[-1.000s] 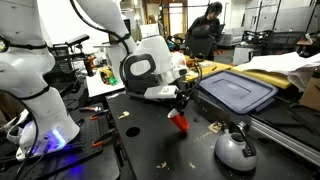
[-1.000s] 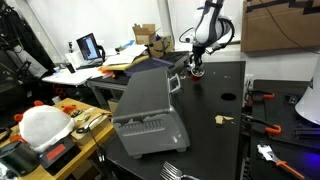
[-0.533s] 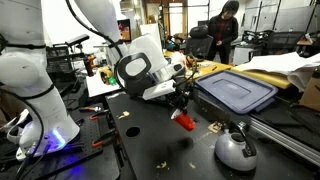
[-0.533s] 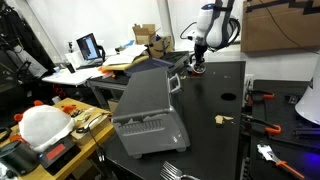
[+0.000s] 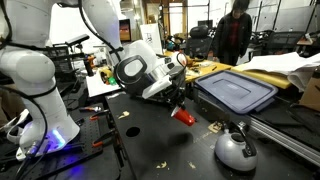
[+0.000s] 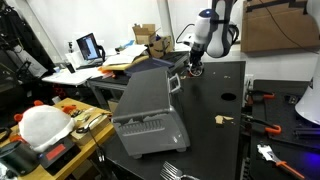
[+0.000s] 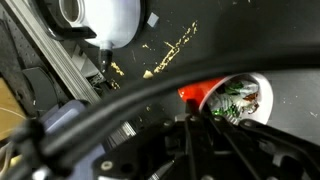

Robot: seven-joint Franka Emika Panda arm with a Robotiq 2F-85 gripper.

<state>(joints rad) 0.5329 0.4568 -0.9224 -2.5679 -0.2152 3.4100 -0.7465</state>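
Observation:
My gripper [image 5: 180, 105] is shut on a red cup [image 5: 184, 116] and holds it tilted just above the black table [image 5: 150, 140], beside the blue-grey bin lid [image 5: 238, 92]. In the wrist view the cup [image 7: 225, 97] shows a red outside and a white inside with green and red scraps lying in it. The fingers there are dark and mostly in view below the cable. In an exterior view the gripper [image 6: 193, 68] hangs at the far end of the table, and the cup is barely visible.
A white kettle-like object [image 5: 235, 148] sits at the front of the table and also shows in the wrist view [image 7: 105, 18]. A grey bin [image 6: 148, 105] lies along the table edge. Crumbs [image 7: 170, 55] and a small yellowish bit [image 6: 222, 119] lie on the table. A person [image 5: 235, 30] stands behind.
The gripper has risen slightly and tilted with the red cup, staying over nearly the same spot. The person in the background has walked to the right.

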